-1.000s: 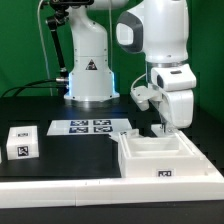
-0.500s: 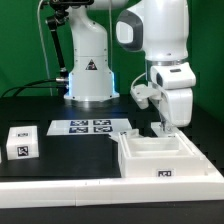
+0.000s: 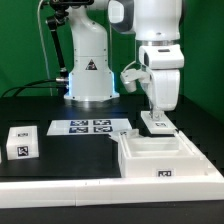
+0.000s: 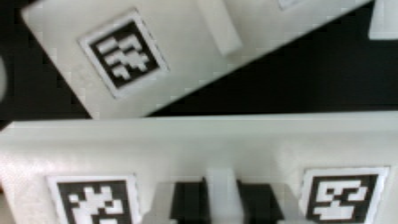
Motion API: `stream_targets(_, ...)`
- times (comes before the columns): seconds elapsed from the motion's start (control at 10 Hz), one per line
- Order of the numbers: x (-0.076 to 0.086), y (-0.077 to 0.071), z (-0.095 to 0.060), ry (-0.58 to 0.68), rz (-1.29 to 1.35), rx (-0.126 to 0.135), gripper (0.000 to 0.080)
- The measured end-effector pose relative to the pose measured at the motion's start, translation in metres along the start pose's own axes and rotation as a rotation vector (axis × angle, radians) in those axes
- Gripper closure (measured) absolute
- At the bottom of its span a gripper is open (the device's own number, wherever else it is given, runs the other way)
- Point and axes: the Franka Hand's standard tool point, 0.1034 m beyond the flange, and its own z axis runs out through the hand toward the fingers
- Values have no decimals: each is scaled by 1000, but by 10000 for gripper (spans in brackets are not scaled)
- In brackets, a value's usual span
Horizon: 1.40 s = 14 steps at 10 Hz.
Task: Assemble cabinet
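The step in hand looks like fitting a loose panel to the box. The cabinet (image 3: 140, 166), an open white box with a tag on its front wall, rests on the bench (image 3: 70, 160). The gripper (image 3: 155, 113) hangs just behind the cabinet's far wall, directly over a small white tagged panel (image 3: 157, 125).

That panel is pinched between the fingers. The exterior view does not show the fingertips clearly, but the wrist view shows white tagged plastic close up, and the gripper's spread is narrow.

The arm rises almost straight above the cabinet's back edge. Its wrist points down and the hand is squared to the cabinet's walls.

As the panel is already held, I judge that the next move is to carry it over the cabinet and line its edge up with the wall it mates to. Careful alignment matters more than speed.

A white tagged block (image 3: 20, 143) sits well apart from the cabinet, toward the exterior view's left. The marker board (image 3: 88, 127) lies between the two, a little farther back.
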Motion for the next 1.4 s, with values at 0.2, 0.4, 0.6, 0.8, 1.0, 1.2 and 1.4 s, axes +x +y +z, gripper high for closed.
stream_targets(0.2,-2,4,-2,0,9,-2,729)
stream_targets(0.4,-3,5,-2,-1,8,0,729)
stream_targets(0.6,-9,21,-4,3,5,-5,729)
stream_targets(0.8,-6,31,-2,11,14,-9,729)
stream_targets(1.0,-5,31,0,13,17,-7,729)
stream_targets(1.2,-5,31,0,13,17,-7,729)
stream_targets(1.4,-6,32,-2,9,18,-6,729)
